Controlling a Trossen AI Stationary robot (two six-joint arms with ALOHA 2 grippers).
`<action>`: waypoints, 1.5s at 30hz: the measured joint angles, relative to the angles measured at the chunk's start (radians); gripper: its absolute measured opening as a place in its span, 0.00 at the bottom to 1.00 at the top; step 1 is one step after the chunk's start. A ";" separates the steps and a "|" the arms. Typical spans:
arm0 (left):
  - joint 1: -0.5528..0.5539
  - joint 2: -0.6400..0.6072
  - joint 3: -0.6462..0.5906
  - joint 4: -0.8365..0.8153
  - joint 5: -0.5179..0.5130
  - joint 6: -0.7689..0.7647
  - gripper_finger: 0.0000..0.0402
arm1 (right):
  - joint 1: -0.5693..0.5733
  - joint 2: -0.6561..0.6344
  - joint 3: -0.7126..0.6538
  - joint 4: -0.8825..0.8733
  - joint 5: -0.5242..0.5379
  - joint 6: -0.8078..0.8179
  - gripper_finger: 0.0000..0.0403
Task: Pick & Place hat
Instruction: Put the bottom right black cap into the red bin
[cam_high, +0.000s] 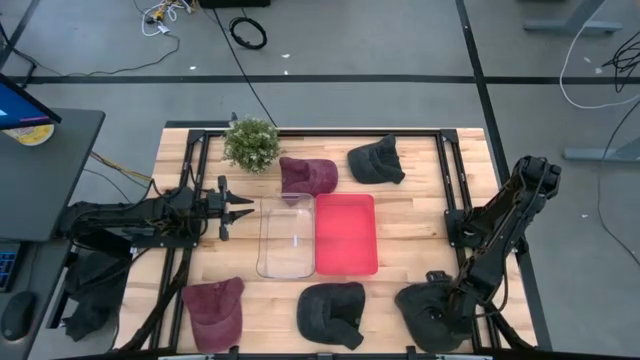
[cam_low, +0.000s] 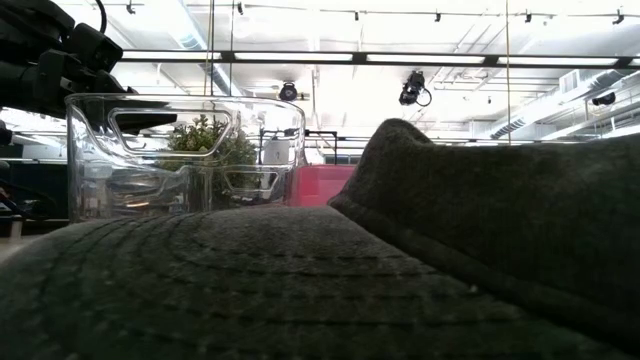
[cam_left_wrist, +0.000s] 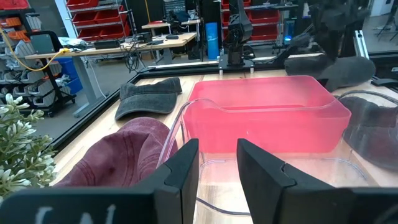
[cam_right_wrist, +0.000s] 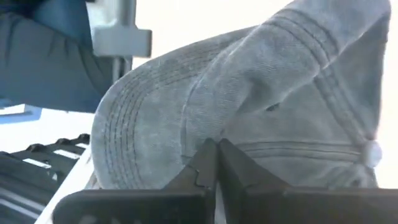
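**A:** Start at your right gripper (cam_right_wrist: 214, 163). The wrist view shows its two fingers pressed together with no gap, tips against the fabric of the dark cap (cam_high: 425, 312) at the near right corner of the table (cam_high: 420, 215). Whether any cloth is pinched between them, you cannot tell; the jaws read as clenched, touching the cap but not clearly holding it.

**B:** And how will that cap handle?

**A:** Light and soft, I'd judge. The crown is floppy washed cloth that will fold and sag when you lift it; only the stitched brim is stiff. Take the brim edge, or a good fold of the crown. A thin pinch of fabric may slip out.

**B:** The other arm?

**A:** Your left gripper (cam_high: 232, 208) waits at the left side, fingers parted a little, holding nothing, pointed at the clear bin (cam_high: 285, 237). The red bin (cam_high: 346, 234) sits touching the clear one, in the table's middle.

**B:** Other hats?

**A:** A maroon cap (cam_high: 213, 311) and a black cap (cam_high: 332, 313) lie along the near edge, another maroon cap (cam_high: 307, 176) and a dark grey cap (cam_high: 376, 161) along the far side, beside a small potted plant (cam_high: 251, 143).
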 joint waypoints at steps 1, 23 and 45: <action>0.000 0.000 0.000 0.000 0.000 0.000 0.29 | 0.000 -0.001 0.012 -0.003 0.017 -0.023 0.01; 0.000 0.000 0.000 0.000 0.000 0.000 0.29 | -0.018 -0.002 0.278 -0.026 0.797 -0.490 0.00; 0.000 0.000 0.000 0.000 0.000 0.000 0.29 | -0.365 -0.002 0.273 0.038 0.813 -0.715 0.00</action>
